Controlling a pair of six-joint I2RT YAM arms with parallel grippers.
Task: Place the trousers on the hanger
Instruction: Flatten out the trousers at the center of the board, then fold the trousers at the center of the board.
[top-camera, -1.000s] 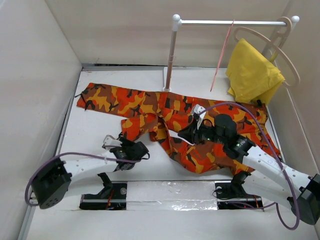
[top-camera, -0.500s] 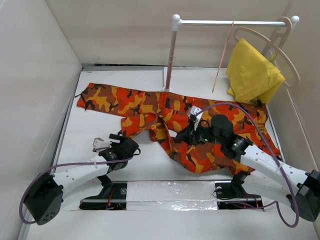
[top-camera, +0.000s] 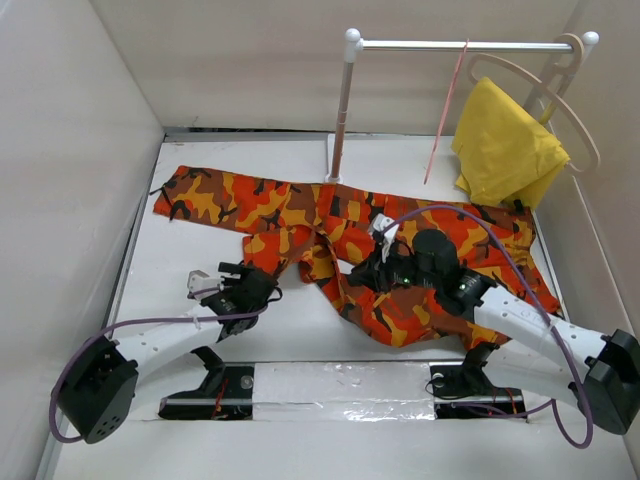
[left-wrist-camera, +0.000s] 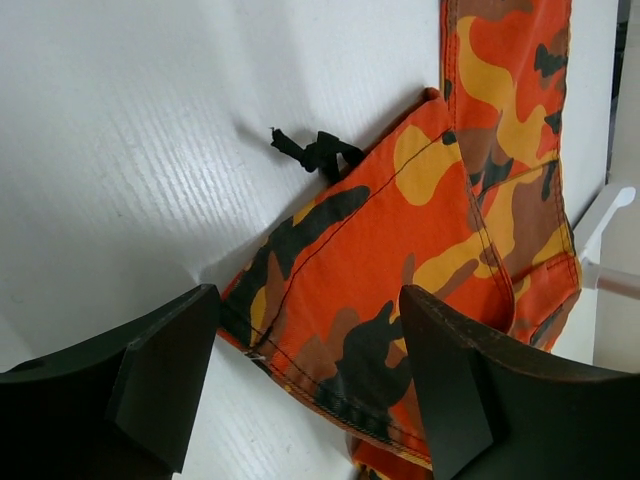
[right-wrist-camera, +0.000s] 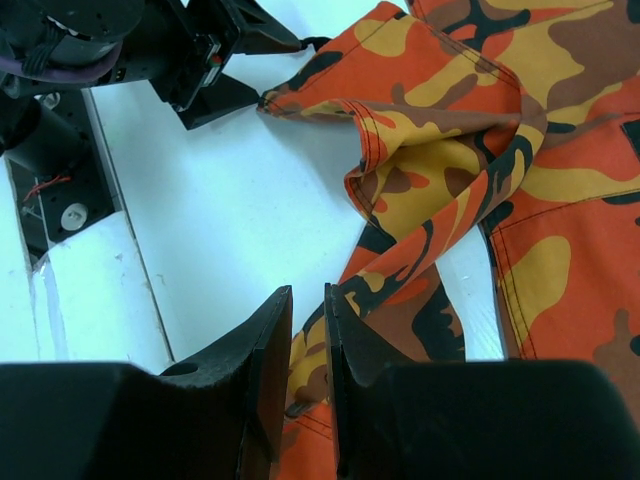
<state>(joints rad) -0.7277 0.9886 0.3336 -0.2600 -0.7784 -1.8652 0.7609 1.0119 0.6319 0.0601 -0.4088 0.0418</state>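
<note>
Orange camouflage cloth, the trousers (top-camera: 300, 212), lies spread across the white table (top-camera: 185, 255) from the left wall's side to the right. Bare table runs along the near edge and around the folded leg end. The hanger (top-camera: 446, 108) hangs on the far rail (top-camera: 455, 45), above the cloth. The left gripper (left-wrist-camera: 305, 300) gapes wide, its fingers straddling the leg's hem corner beside a black cord (left-wrist-camera: 315, 152). The right gripper (right-wrist-camera: 306, 295) is nearly closed over a crumpled fold; whether it pinches cloth is unclear.
</note>
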